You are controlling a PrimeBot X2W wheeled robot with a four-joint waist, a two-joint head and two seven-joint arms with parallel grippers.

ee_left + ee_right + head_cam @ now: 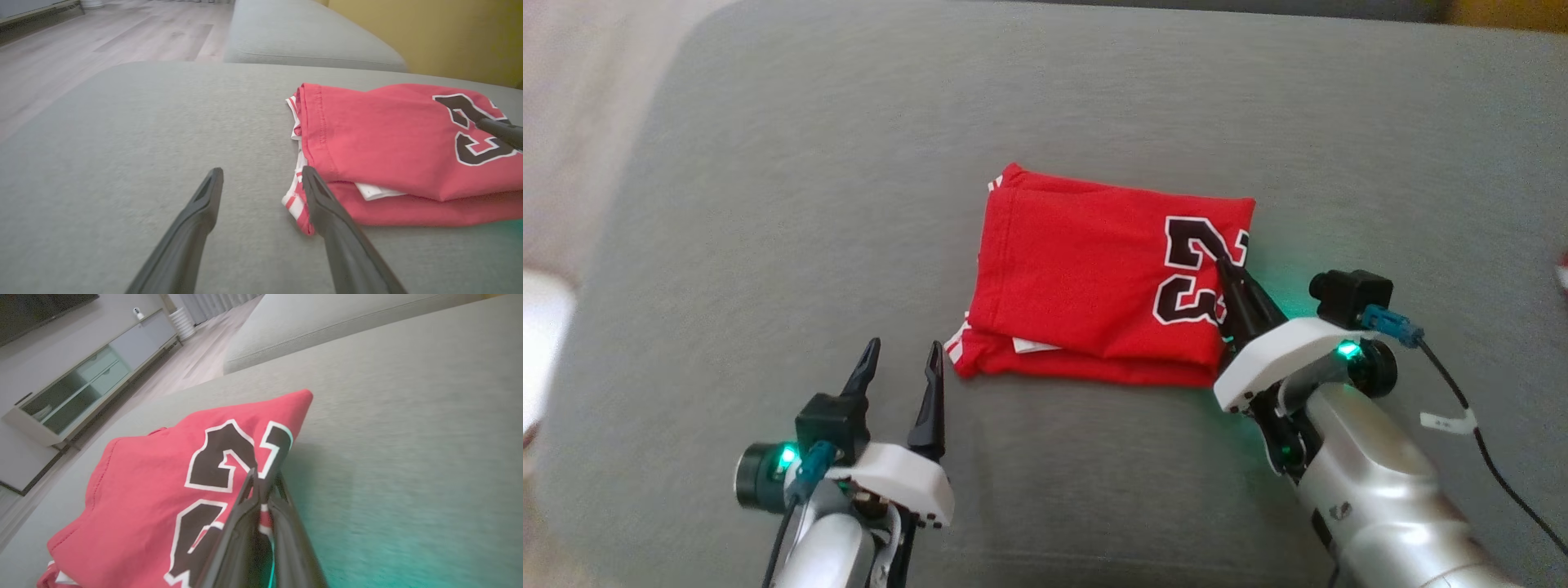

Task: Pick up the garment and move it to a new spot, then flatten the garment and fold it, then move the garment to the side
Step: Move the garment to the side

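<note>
on garment right edge, right hand clamped; cushion wide around.

A broad grey upholstered seat spreads across the foreground, its weave evenly lit and tinged green along one edge in the right wrist view, and a second grey cushion lies just beyond it. Pale wood-plank flooring runs alongside, and a mustard-yellow wall rises behind the far cushion. Across the room a long low cabinet with glass-fronted shelves and pale drawers stands against a grey wall beneath a dark screen, with a small white device on its top and pale curtains hanging past its far end.
</note>
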